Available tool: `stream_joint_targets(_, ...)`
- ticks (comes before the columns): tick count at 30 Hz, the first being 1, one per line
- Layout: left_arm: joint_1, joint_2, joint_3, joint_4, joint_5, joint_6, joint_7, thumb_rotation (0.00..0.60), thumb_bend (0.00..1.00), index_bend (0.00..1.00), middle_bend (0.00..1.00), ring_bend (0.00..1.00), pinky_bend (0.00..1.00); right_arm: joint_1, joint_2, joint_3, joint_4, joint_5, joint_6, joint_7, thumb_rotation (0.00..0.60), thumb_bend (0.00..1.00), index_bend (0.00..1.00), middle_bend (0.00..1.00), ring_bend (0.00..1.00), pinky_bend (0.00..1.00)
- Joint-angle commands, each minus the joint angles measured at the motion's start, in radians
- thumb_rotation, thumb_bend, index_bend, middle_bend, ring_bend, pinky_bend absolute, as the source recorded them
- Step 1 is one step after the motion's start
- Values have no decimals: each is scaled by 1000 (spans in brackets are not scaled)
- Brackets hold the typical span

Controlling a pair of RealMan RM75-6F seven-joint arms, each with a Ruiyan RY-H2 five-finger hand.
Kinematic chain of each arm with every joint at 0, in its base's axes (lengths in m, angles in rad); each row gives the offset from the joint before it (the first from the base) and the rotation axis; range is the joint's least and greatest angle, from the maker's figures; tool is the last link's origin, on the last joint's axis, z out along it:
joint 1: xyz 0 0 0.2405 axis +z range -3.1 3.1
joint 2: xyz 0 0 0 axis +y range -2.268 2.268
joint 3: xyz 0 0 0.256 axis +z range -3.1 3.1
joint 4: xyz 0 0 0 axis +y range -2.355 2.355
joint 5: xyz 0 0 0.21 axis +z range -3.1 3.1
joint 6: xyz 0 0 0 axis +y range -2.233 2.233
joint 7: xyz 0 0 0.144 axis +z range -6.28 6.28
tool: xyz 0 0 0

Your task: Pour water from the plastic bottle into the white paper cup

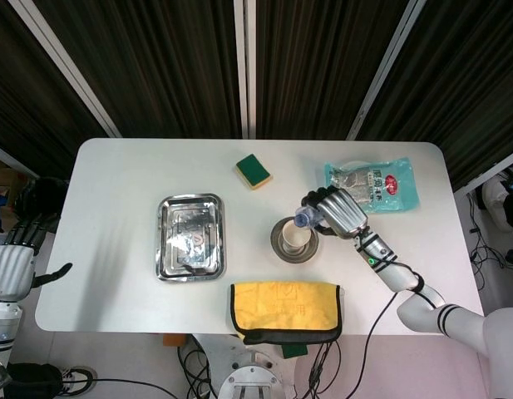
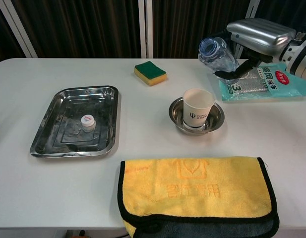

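Observation:
The white paper cup [image 2: 198, 106] [image 1: 296, 237] stands upright in a small steel bowl [image 2: 214, 119] right of the table's middle. My right hand [image 2: 259, 34] [image 1: 341, 212] grips the clear plastic bottle [image 2: 217, 53] [image 1: 306, 218] above and behind the cup. The bottle is tilted with its open neck pointing up and to the left, and no water runs from it. A white bottle cap [image 2: 87, 120] lies in the steel tray [image 2: 48, 124]. My left hand [image 1: 13, 262] hangs off the table's left edge, fingers apart, holding nothing.
A green and yellow sponge [image 2: 150, 72] lies at the back. A packet of cleaning cloths lies at the far right, under my right arm. A folded yellow cloth [image 2: 195, 191] covers the near edge in front of the bowl.

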Motion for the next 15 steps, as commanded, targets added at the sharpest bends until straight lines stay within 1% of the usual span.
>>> stream_joint_targets(1,-1,0,4,-2,5,-1,-2,600,88,175,172,114,161,-100,56,17,-152,77,65,244,600,674,761,573,421,476)
stream_joint_targets(2,-2,0,6,-3,7,-2,-2,600,88,175,172,114,161,-117,65,15,-172,90,65,297,600,672,760,573,421,476)
stream_joint_targets(3,-2,0,6,-4,8,-3,-2,600,88,175,172,114,161,-125,68,15,-179,97,65,324,600,671,760,573,421,476)
stream_joint_targets(5,-3,0,8,-5,10,-4,2,600,88,175,172,113,161,-149,66,19,-182,121,61,416,600,667,758,573,421,476)
stream_joint_targets(9,-1,-1,12,-11,14,-3,8,600,88,175,172,113,161,-166,72,12,-156,147,-7,596,600,667,747,569,420,475)
stream_joint_targets(10,0,-1,14,-13,14,-4,10,600,88,175,172,113,161,-170,68,12,-132,148,-19,646,600,668,744,568,420,474)
stream_joint_targets(12,0,3,19,-16,17,-10,11,600,88,175,172,113,161,-177,47,10,-71,145,-27,707,600,667,742,566,420,468)
stream_joint_targets(15,-3,5,22,-19,19,-17,12,600,89,175,172,114,161,-185,7,12,19,144,-32,761,600,666,741,562,420,460)
